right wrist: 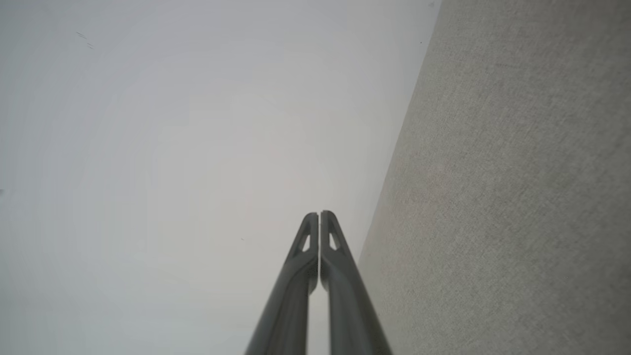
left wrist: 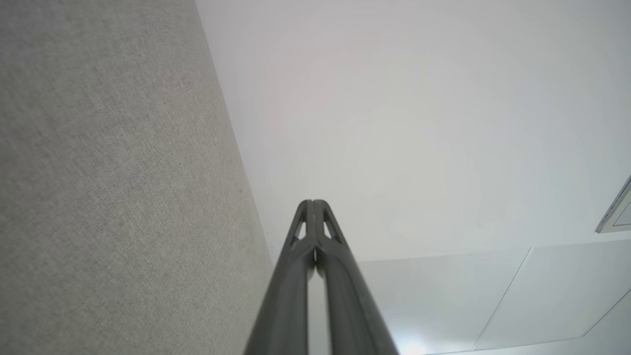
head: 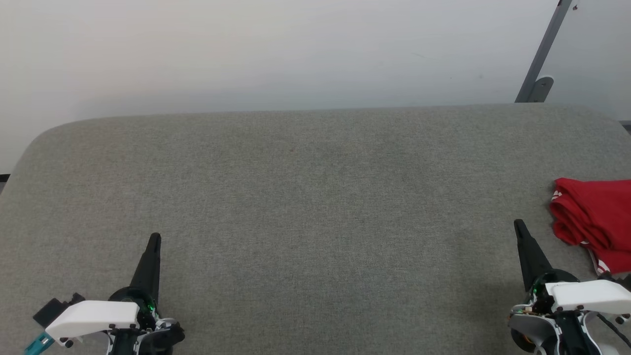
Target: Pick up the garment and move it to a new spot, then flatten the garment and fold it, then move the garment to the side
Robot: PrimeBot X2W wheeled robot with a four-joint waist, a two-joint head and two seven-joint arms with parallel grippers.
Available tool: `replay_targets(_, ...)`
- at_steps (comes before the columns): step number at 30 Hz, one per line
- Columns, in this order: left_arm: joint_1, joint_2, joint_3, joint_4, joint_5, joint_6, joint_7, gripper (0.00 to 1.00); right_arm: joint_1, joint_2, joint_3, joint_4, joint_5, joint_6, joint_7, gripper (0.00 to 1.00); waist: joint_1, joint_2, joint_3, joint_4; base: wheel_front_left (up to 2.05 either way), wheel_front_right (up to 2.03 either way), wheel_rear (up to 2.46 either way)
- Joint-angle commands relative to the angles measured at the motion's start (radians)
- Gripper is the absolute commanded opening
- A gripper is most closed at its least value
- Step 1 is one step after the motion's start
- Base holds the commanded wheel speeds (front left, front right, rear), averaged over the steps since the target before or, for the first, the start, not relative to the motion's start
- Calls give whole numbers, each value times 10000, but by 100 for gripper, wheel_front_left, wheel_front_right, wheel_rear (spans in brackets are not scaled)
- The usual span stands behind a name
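Note:
The garment, red with a bit of white striped trim, lies bunched and folded at the right edge of the grey fabric surface, partly cut off by the head view's edge. My right gripper is shut and empty, its tip a short way left of the garment and apart from it. At the lower left my left gripper is shut too, far from the garment. The wrist views show each pair of fingers pressed together, left and right, with nothing between them.
A pale wall rises behind the padded surface's far edge. A grey metal strut leans at the upper right. The surface's rounded left corner drops off toward the floor.

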Motion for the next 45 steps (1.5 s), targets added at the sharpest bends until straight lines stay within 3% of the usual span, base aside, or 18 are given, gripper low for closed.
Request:
replay_targets(1,-200,1,65,14,-138,19,72,0,-114,9,-25,22,170,1,53,0,0,-1,6,-7,0,0,0)
replay_targets(13,-391,-143,193,105,-756,22,287,0,-274,21,-26,110,948,0,219,0,0,-1,72,-85,0,0,0)
replay_targets(45,-372,-173,240,102,-664,22,325,0,-244,20,-23,104,899,0,193,0,0,-1,72,-85,0,0,0)
